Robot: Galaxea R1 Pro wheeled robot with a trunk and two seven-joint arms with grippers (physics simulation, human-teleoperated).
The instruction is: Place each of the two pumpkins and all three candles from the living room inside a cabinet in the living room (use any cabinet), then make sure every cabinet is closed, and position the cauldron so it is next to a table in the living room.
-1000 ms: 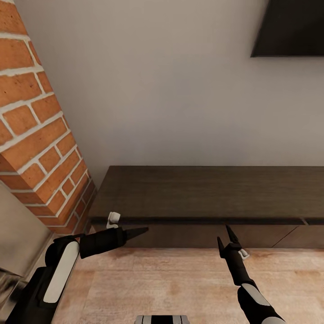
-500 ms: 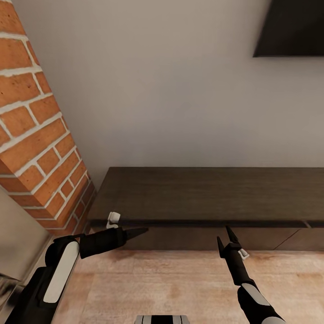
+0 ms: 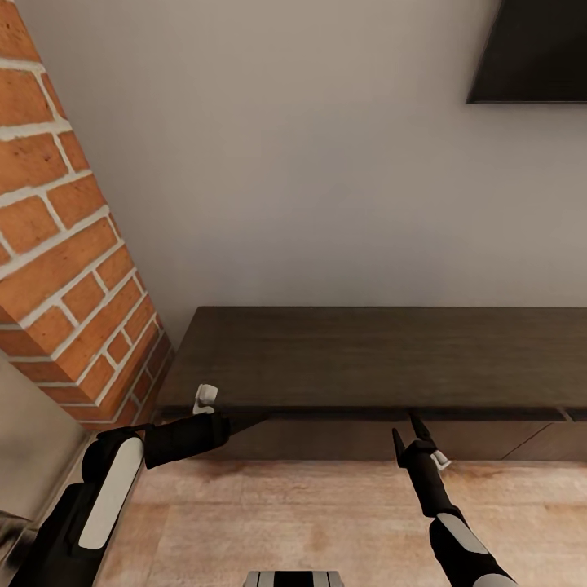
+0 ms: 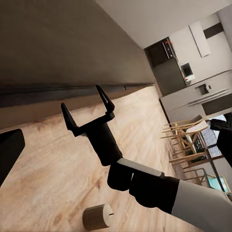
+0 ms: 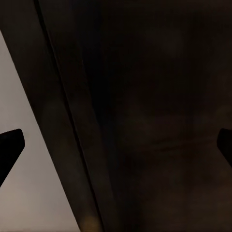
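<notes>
- The cabinet [image 3: 383,359] runs across the middle of the head view from the centre-left to the right edge, set against a pale wall [image 3: 310,163]. It is a long, low, dark-brown wooden unit with a flat bare top.
- Its drawer fronts [image 3: 342,436] show as a thin dark strip under the top's front lip, all flush; no interior can be seen, so what they hold cannot be told.
- A candle [image 4: 98,217] lies on the wood floor [image 3: 310,522] at the lower middle of the left wrist view, a short stubby tan cylinder with a small dark mark on its end face. It lies just beside the right forearm, apart from the cabinet.
- The left gripper [image 3: 249,421] sits at the lower left of the head view, its dark tip pointing right along the cabinet's front edge. From there its fingers overlap, so I cannot tell how far apart they are; it holds nothing visible.
- The right gripper [image 3: 409,430] stands at the lower right of centre in the head view, its two thin fingers pointing up at the cabinet's front lip, spread apart with nothing between them. The left wrist view shows the same wide, empty fork [image 4: 87,107] close to the drawer fronts.
- A brick column [image 3: 65,269] fills the left side, and a dark panel [image 3: 530,49] hangs in the upper right corner.
</notes>
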